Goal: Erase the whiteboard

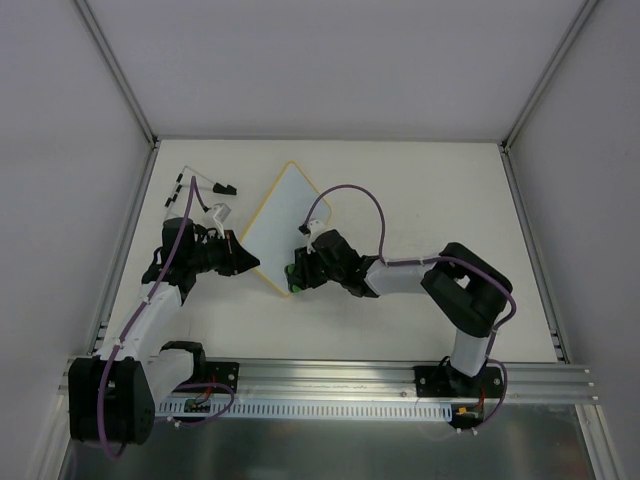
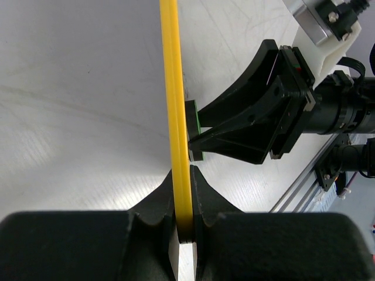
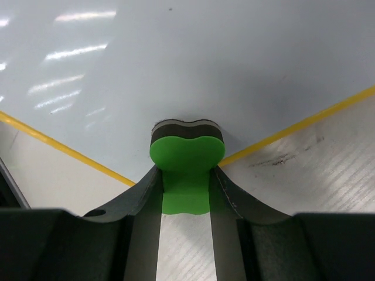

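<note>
Black fingers of the left tool fill the foreground of its wrist view, closed on the yellow rim of the whiteboard; this pinch presumably anchors the board so that it cannot slide under rubbing. Seen from the room, the whiteboard is held tilted up off the desk by the left tool, left of centre and turned cornerwise, its near corner between the two arms; the right tool is clamped on the green back of the eraser, whose dark felt meets the white surface at that near corner, where the two rim lines converge. Held so, the felt can be pressed down and swept across the board. In the left wrist view the eraser sits just beyond the rim, opposite the left fingers, near them but apart. No ink shows on the visible board, though glare covers part of it; faint grey smudges mark the desk beside the rim. Judged stage: wiping under way or nearly complete.
</note>
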Controlling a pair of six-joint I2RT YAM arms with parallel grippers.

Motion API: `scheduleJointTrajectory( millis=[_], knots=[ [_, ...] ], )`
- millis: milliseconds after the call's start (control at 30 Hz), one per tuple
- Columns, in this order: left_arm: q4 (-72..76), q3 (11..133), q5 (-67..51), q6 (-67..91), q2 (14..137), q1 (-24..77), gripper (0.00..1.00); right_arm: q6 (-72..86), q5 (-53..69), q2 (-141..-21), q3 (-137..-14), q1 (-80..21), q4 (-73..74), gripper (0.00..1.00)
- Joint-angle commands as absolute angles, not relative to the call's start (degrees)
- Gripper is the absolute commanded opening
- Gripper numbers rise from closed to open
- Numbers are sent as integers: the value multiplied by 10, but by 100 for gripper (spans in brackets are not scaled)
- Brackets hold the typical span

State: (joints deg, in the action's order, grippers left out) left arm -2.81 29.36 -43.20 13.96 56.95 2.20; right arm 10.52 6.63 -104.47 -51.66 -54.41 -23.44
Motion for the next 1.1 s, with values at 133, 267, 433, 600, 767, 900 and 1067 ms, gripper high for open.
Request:
scheduleJointTrajectory(
  millis=[133, 267, 433, 600, 767, 900, 1067],
  knots=[
    [3, 312, -508, 142, 548, 33, 0, 219, 12, -1060, -498, -524, -241, 0],
    [3, 311, -508, 144, 547, 33, 0, 272, 7, -1062, -514, -524, -279, 0],
    [3, 311, -512, 145, 548, 33, 0, 358, 4, -1067, -510, -534, -358, 1],
    [3, 310, -514, 147, 549, 33, 0, 405, 12, -1084, -531, -562, -431, 0],
    [3, 309, -516, 147, 551, 33, 0, 421, 45, -1101, -553, -560, -498, 0],
    [3, 309, -516, 147, 551, 33, 0, 422, 61, -1100, -556, -547, -521, 0],
    [3, 309, -513, 145, 550, 33, 0, 413, 61, -1098, -549, -524, -529, 0]
  ],
)
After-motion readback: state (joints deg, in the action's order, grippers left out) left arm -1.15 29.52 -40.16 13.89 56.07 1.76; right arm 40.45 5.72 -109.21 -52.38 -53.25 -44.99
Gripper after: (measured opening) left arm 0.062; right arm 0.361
